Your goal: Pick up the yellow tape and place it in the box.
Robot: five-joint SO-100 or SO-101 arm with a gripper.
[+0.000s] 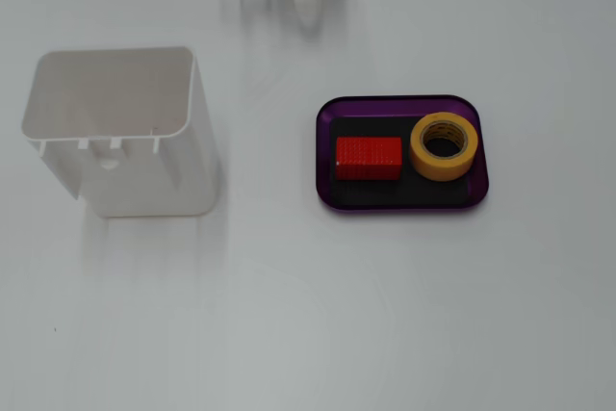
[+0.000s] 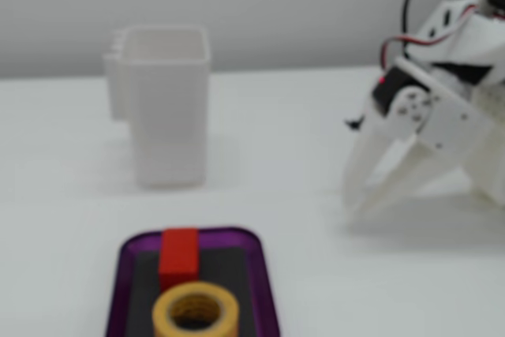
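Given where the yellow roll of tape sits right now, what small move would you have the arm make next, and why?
Probably none beyond settling back: the yellow roll of tape already lies flat inside the shallow purple tray, beside the red block, and the white gripper hangs empty, its jaws closed, well away from the tray.

Both fixed views are bright and evenly lit, with soft diffuse light on a white desk (image 1: 308, 315). In the top-down fixed view the picture is sharp; the white container (image 1: 120, 127) casts a faint, soft-edged grey shadow toward the lower right, and pale grey streaks of shadow lie near the top edge. No harsh glare shows. The low side-on fixed view is soft throughout: the claw (image 2: 357, 205) and arm at right are blurred, the tape (image 2: 196, 313) and tray (image 2: 268, 290) in front are out of focus, and a dim shadow lies under the claw.
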